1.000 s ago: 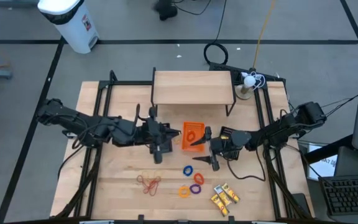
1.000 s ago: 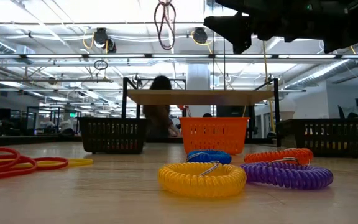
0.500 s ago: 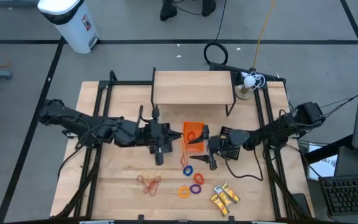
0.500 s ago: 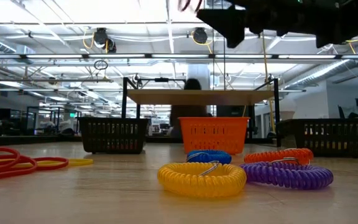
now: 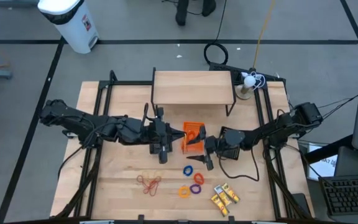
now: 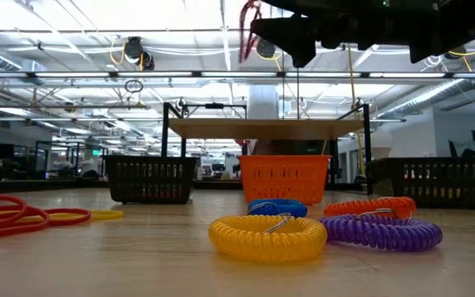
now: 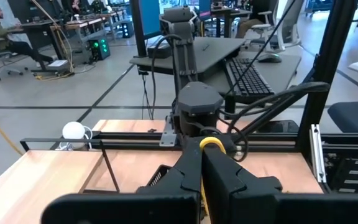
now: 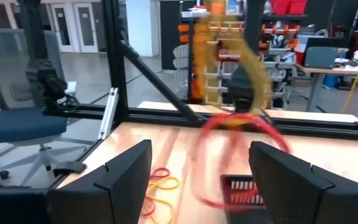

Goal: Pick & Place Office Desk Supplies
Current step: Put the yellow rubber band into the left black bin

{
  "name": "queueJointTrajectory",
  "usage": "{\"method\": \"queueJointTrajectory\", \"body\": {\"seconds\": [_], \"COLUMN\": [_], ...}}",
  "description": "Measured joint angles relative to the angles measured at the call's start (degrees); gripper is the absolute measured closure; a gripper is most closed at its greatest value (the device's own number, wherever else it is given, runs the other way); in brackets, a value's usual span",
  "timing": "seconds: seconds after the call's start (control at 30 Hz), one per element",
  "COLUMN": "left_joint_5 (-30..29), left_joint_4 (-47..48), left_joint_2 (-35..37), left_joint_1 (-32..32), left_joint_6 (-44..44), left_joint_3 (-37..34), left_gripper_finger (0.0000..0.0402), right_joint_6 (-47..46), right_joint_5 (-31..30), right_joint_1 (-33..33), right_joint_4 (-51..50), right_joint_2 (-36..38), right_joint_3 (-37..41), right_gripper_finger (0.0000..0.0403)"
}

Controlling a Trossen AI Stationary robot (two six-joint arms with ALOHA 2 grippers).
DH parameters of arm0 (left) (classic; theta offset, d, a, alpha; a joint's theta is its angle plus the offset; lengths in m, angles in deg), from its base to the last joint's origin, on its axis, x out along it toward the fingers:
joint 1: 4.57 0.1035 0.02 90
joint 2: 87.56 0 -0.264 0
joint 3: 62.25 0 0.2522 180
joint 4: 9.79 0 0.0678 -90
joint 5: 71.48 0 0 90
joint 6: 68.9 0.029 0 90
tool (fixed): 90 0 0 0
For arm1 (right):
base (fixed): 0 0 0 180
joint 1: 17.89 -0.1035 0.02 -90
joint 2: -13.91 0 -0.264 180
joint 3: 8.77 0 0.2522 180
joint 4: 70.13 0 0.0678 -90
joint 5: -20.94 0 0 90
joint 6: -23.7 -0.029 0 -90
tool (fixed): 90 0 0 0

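Behind the table (image 5: 117, 186) you see a busy lab. Your left claw (image 5: 180, 133) is pinched on a red band (image 6: 246, 29) above the orange tray (image 5: 192, 137); your right claw (image 5: 205, 152), spread wide, waits beside it. Bands (image 5: 148, 182), 4 rings (image 5: 192, 181) and yellow pieces (image 5: 224, 197) remain unsorted.

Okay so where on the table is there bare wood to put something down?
Free: the near-left corner, left of the rubber bands, and the near-right strip beyond the yellow pieces. The raised shelf at the back is bare too. Crowded: mid-table, where both arms meet at the orange tray, and the rings just in front.
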Motion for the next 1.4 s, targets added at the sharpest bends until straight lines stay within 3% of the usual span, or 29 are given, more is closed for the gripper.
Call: {"method": "queueJointTrajectory", "body": {"seconds": [0.27, 0.37, 0.43, 0.57, 0.67, 0.9, 1.4], "left_joint_5": [0.0, 0.0, 0.0, -0.1, -0.2, -0.2, -0.2], "left_joint_4": [-0.1, 0.1, 0.4, 1.4, 1.7, 1.7, 1.4], "left_joint_2": [0.0, 0.0, 0.0, 0.0, 0.0, 0.0, 0.0], "left_joint_1": [0.0, 0.0, -0.1, -0.5, -0.9, -1.2, -1.2], "left_joint_6": [0.0, 0.0, 0.0, 0.0, 0.0, 0.1, 0.2], "left_joint_3": [0.0, 0.0, 0.0, 0.0, 0.0, 0.0, 0.0], "left_gripper_finger": [0.0401, 0.0401, 0.0401, 0.0401, 0.0401, 0.0401, 0.0401], "right_joint_6": [-0.4, -0.3, -0.2, 0.6, 1.8, 1.2, -0.7], "right_joint_5": [-2.7, -2.7, -2.6, -2.3, 0.9, 1.9, 1.6], "right_joint_1": [0.4, 0.3, 0.3, 0.3, 0.3, 0.5, 0.5], "right_joint_4": [-0.3, -0.9, -1.4, -2.0, -2.0, -1.0, -0.3], "right_joint_2": [0.0, 0.0, 0.0, 0.0, 0.0, 0.0, 0.0], "right_joint_3": [0.0, 0.0, 0.0, 0.0, 0.0, 0.1, 0.1], "right_gripper_finger": [0.015, 0.0173, 0.0209, 0.0319, 0.0389, 0.0397, 0.0258]}}
